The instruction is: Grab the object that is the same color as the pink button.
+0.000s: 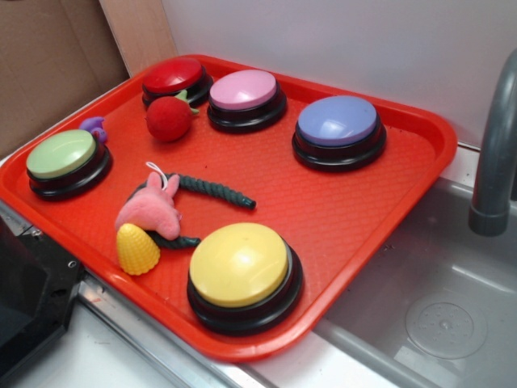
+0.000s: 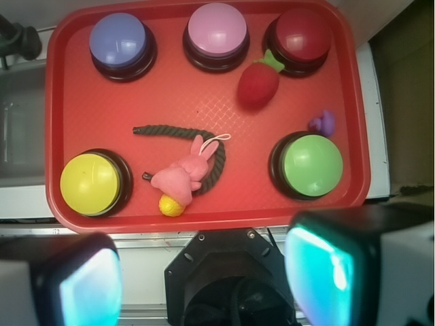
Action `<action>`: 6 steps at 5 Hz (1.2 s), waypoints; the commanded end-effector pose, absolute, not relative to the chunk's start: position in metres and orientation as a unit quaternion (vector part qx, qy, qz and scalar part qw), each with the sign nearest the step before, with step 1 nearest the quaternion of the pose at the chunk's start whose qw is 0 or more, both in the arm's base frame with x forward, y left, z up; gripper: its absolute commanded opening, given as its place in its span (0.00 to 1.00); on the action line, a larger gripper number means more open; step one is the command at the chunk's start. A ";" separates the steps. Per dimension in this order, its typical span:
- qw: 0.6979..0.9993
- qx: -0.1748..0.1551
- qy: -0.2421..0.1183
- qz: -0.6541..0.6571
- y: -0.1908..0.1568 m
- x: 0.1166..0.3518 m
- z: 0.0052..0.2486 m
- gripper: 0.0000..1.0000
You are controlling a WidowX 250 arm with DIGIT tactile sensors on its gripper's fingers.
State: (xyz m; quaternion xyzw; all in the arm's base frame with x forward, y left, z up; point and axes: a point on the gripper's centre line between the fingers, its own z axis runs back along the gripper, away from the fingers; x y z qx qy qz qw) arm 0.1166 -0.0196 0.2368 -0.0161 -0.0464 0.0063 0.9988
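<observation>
Gripper (image 2: 204, 285) wide open (holding nothing), pink plush toy (image 2: 182, 174) on rope (image 2: 204, 139), red tray (image 2: 102, 109)

Looked all over for something to read and honestly there's no text anywhere. The button tops are plain domes with no letters, numbers or symbols: the pink button (image 1: 243, 89), the red one (image 1: 173, 74), the lavender-blue one (image 1: 337, 120), the green one (image 1: 61, 153) and the yellow one (image 1: 239, 264) are all blank, and their black bases carry no visible brand. The red tray (image 1: 404, 190) just has a fine textured pattern, no logo or stamp I can make out. The pink plush toy (image 1: 150, 212) has a white string loop but no readable tag on it. Nothing printed on the sink (image 1: 436, 307) either.
</observation>
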 end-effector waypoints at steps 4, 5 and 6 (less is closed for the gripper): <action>0.953 -0.023 0.014 0.302 -0.030 0.129 0.164 1.00; 0.935 -0.039 0.066 0.345 -0.030 0.129 0.135 1.00; 0.923 -0.028 0.053 0.379 -0.036 0.128 0.108 1.00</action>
